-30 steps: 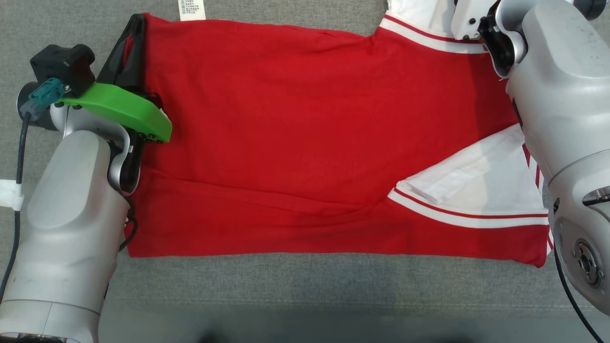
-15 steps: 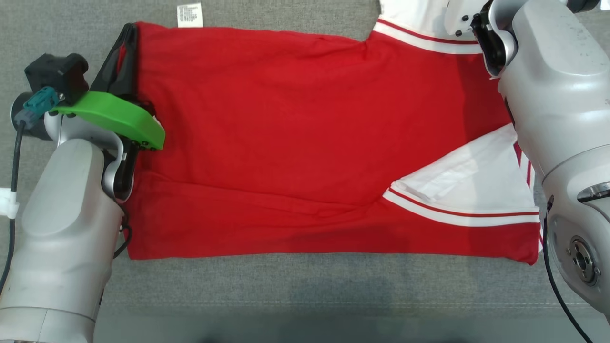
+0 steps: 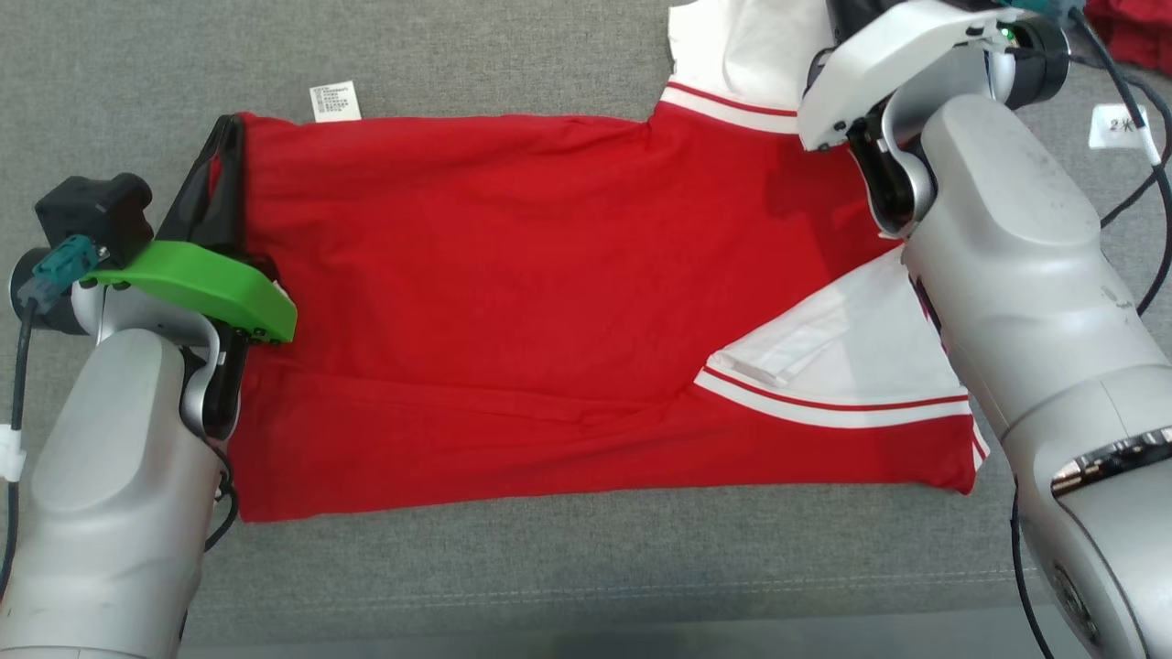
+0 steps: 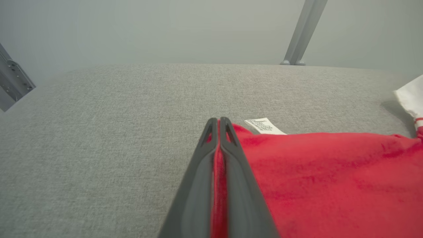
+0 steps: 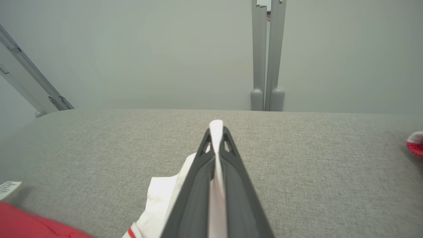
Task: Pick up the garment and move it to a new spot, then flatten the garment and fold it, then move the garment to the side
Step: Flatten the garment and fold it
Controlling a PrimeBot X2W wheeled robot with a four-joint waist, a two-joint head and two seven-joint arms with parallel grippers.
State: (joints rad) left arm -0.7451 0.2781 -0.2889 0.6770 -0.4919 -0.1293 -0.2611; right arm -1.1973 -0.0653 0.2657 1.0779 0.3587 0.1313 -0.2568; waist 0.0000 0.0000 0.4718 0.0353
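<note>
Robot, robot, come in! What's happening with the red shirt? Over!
Left claw shut on edge of red shirt. Right claw shut on white sleeve. Shirt spread on grey surface. Another red cloth far right, apart.

Silver-grey forearms (image 3: 119, 513); green left wrist cover (image 3: 197, 288), white right wrist cover (image 3: 893, 59); black cables (image 3: 17, 366); dark fingers (image 4: 198, 185).

A robot test lab, it seems: cloth-covered table (image 3: 549, 567), bare pale wall (image 5: 132, 49), metal frame posts (image 5: 268, 49).
</note>
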